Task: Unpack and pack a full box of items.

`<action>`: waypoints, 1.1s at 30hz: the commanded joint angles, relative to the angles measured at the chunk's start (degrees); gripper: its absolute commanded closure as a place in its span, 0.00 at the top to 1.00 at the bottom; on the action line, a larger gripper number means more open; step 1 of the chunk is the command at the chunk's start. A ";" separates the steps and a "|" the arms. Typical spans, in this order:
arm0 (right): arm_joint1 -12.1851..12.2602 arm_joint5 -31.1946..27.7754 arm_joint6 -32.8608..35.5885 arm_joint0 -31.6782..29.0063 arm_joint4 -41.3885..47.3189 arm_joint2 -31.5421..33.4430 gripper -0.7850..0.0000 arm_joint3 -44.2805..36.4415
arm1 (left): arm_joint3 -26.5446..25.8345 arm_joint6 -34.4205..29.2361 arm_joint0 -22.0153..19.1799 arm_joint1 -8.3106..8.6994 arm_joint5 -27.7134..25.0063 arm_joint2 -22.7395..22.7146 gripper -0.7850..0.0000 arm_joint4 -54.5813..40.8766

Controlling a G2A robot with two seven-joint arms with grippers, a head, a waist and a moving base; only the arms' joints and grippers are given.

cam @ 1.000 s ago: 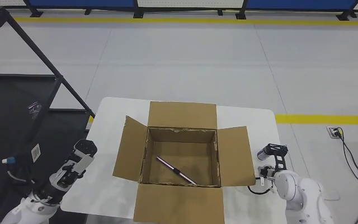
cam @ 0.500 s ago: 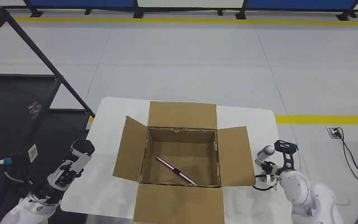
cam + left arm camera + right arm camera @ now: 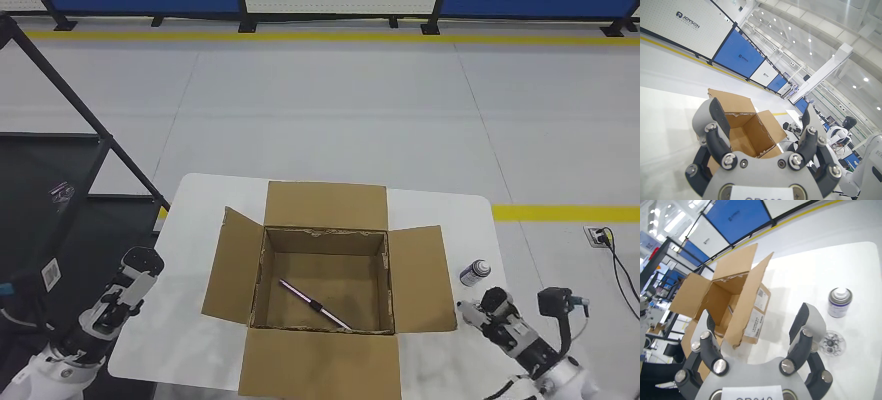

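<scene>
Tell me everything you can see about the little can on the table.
The can is a short grey metal-looking cylinder with a dark blue label band and a white top. It stands upright on the white table, apart from the open cardboard box. A clear round disc lies near it, not touching.

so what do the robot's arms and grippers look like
Both grippers match: the left gripper and right gripper each have a silver base plate with a white label, black linkages with shiny screws, and two fingers with pale backs and black pads. The left arm and right arm are white shells with black joints.
</scene>
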 commanded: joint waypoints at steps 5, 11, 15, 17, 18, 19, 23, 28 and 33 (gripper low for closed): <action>0.84 -7.52 3.63 -2.21 -0.30 -2.08 1.00 0.51 | -0.02 0.54 0.19 0.18 -0.02 0.44 1.00 0.34; 1.13 -6.74 2.31 -4.19 -1.99 -4.67 1.00 1.30 | -0.14 0.43 0.33 0.39 -0.16 0.95 1.00 0.58; 1.29 -5.55 2.41 -3.73 -1.72 -7.47 1.00 1.98 | -0.33 0.32 0.21 0.53 -0.18 1.40 1.00 0.87; 1.29 -3.38 2.52 -2.67 -2.05 -9.81 1.00 1.98 | -0.38 0.27 0.15 0.61 -0.19 1.60 1.00 1.16; 1.27 -3.04 2.43 -2.01 -2.01 -11.37 1.00 2.30 | -0.39 0.34 0.13 0.64 -0.17 1.68 1.00 1.21; 1.25 -1.85 2.48 -1.17 -2.64 -12.72 1.00 3.05 | -0.38 0.42 0.12 0.67 -0.15 1.73 1.00 1.25; 0.95 3.16 0.27 2.42 -5.26 -18.12 1.00 5.45 | -0.38 0.69 0.24 0.80 -0.26 1.77 1.00 1.38; 0.80 8.13 -2.05 4.67 -8.95 -22.01 1.00 5.71 | -0.08 1.09 0.63 0.96 -0.51 1.23 1.00 1.42; 0.74 13.04 -4.15 5.26 -12.09 -24.34 1.00 4.53 | 0.22 1.54 0.95 1.12 -0.78 0.82 1.00 1.29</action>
